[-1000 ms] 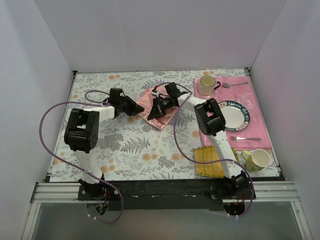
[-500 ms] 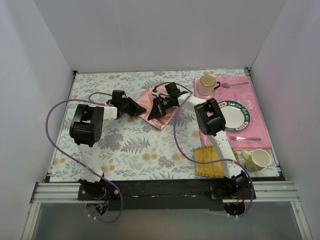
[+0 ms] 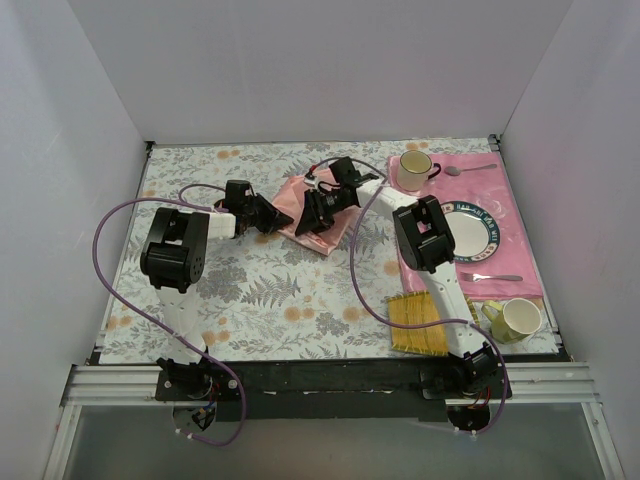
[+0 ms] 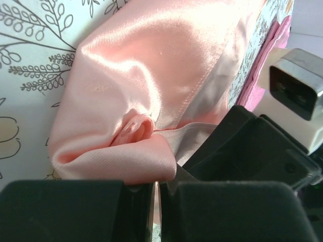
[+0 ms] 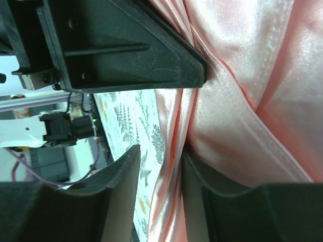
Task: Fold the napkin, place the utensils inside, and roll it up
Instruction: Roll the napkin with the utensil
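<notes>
- Top view: the glossy salmon-pink satin napkin (image 3: 298,198) lies on the floral tablecloth (image 3: 260,290), left of the deeper pink matte placemat (image 3: 522,245) and near its left edge.
- Its long axis runs roughly far to near. The near corner points toward the arm bases, angled slightly toward the placemat.
- The left gripper (image 3: 283,217) is at the napkin edge farther from the placemat. The right gripper (image 3: 303,225) is over the cloth's middle, just beside it.
- Left wrist view: the napkin (image 4: 151,75) is shiny and rumpled, with a stitched hem crossing it and a small curl bunched at its lower fold. A strip of the placemat (image 4: 272,50) shows beyond it.
- The left gripper (image 4: 155,189) has its jaws drawn to a thin slit, with the napkin's folded edge meeting that slit.
- Right wrist view: the napkin (image 5: 242,75) shows long sheeny creases and a hem.
- The right gripper (image 5: 160,151) stands part closed, and a gathered ridge of cloth fills its gap.
- The left gripper's black wedge finger touches the fabric above.
</notes>
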